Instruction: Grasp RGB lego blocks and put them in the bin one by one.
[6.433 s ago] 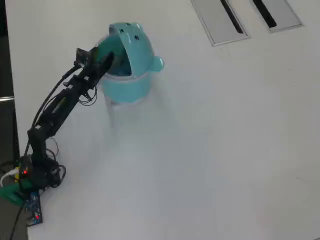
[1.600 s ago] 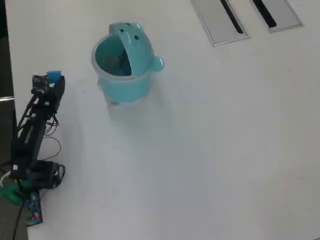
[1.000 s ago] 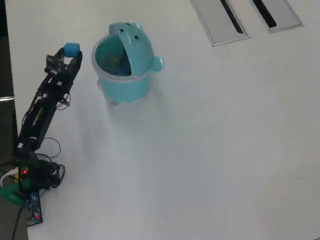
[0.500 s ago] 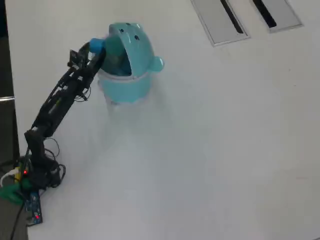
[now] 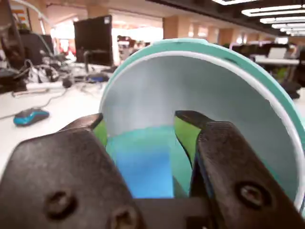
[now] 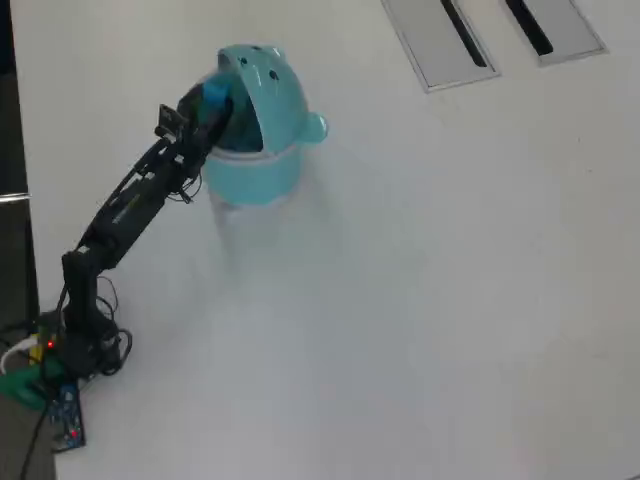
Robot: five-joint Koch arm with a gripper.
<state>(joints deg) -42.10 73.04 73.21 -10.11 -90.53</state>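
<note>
From my seat the overhead view shows the arm stretched up and to the right from its base at the lower left of the white worktop (image 6: 420, 300), with the tool (image 6: 210, 103) reaching over the left rim of the bin (image 6: 262, 170). The bin stands upright near the top left of the worktop, its domed lid (image 6: 268, 85) flipped up on the far side with several dark dots showing, and one rounded ear knob (image 6: 315, 127) sticking out to the right.

I can see the blue block (image 6: 213, 95) at the tip of the tool, sitting above the open mouth of the bin. In the wrist view the same blue block (image 5: 143, 169) fills the gap between the two black jaws, whose green-lined inner faces press in on either side of it, so the tool (image 5: 143, 143) is clamped on the blue block. Past it, the pale inside of the raised lid (image 5: 200, 95) curves across most of that view, with the teal rim around it.

I cannot make out any red or yellow-green block in either view; the inside of the bin is too dark and partly covered by the tool to tell what lies there.

Two grey slotted panels (image 6: 440, 40) sit well apart from the bin at the top right of the overhead view. A loose bundle of cables (image 6: 95, 345) lies at the arm's base
</note>
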